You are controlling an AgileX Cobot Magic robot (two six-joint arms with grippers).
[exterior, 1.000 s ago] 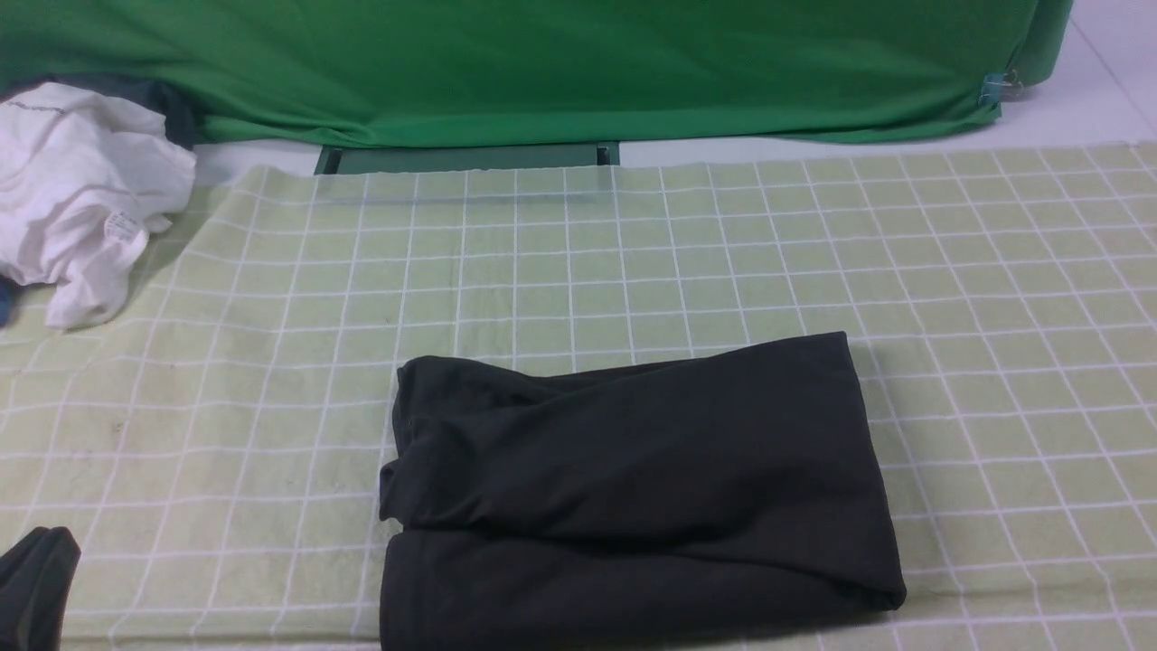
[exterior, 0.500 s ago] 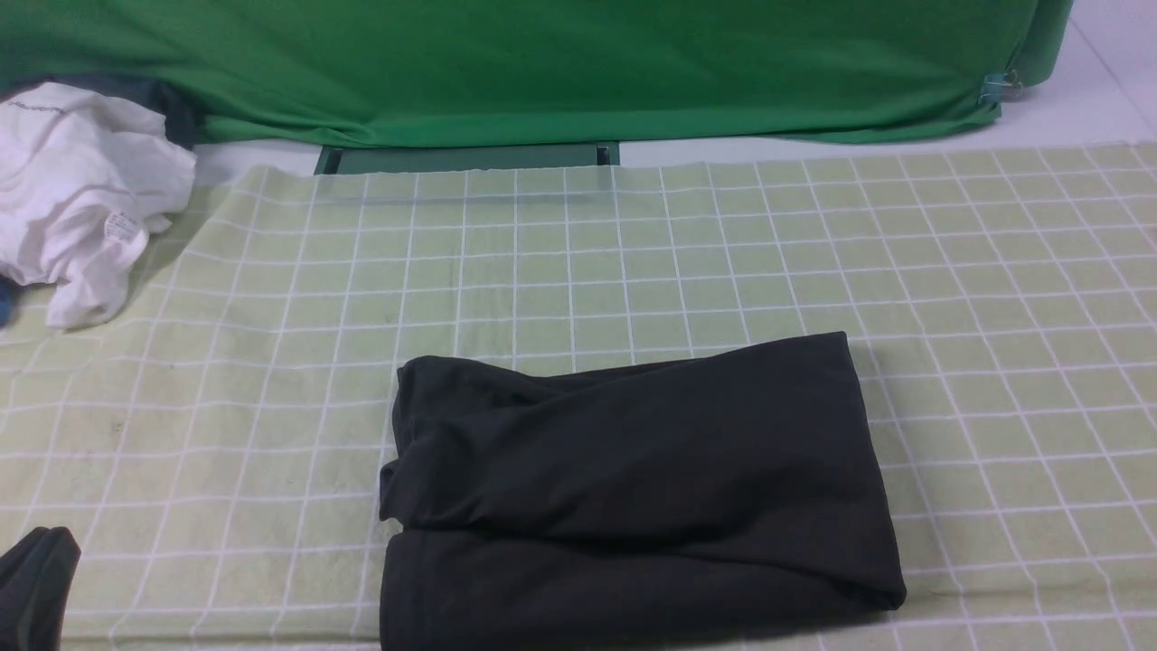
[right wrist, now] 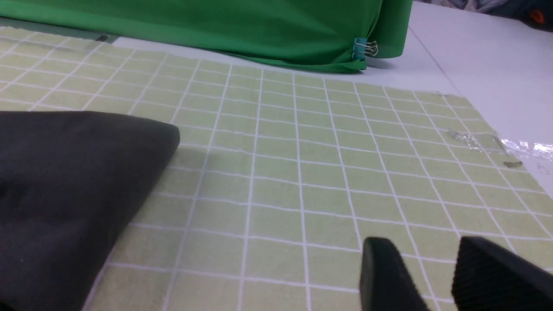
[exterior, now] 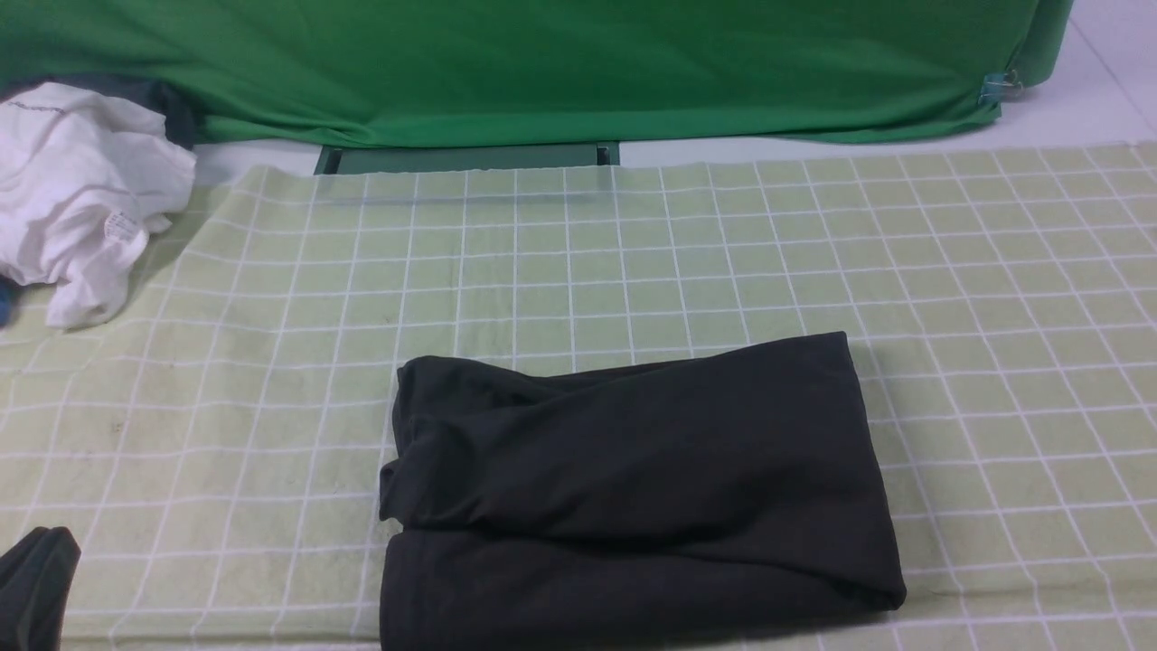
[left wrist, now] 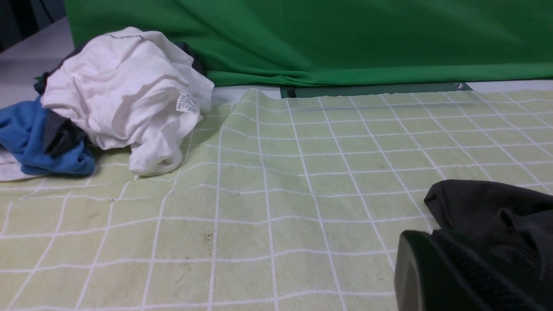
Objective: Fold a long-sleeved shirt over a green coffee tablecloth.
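black knit, the shirt (exterior: 633,493) lies folded into a compact rectangle on the pale green checked tablecloth (exterior: 633,253), near the front edge, middle of the surface. i judge the folding done or nearly so; at most a tidy of the lumpy left edge remains. my right claw (right wrist: 436,276) hovers above the table to the right, parted and empty, apart from the shirt. of my left claw (left wrist: 449,276) i see one finger, so i cannot tell its state. a white garment (exterior: 77,194) lies far left.
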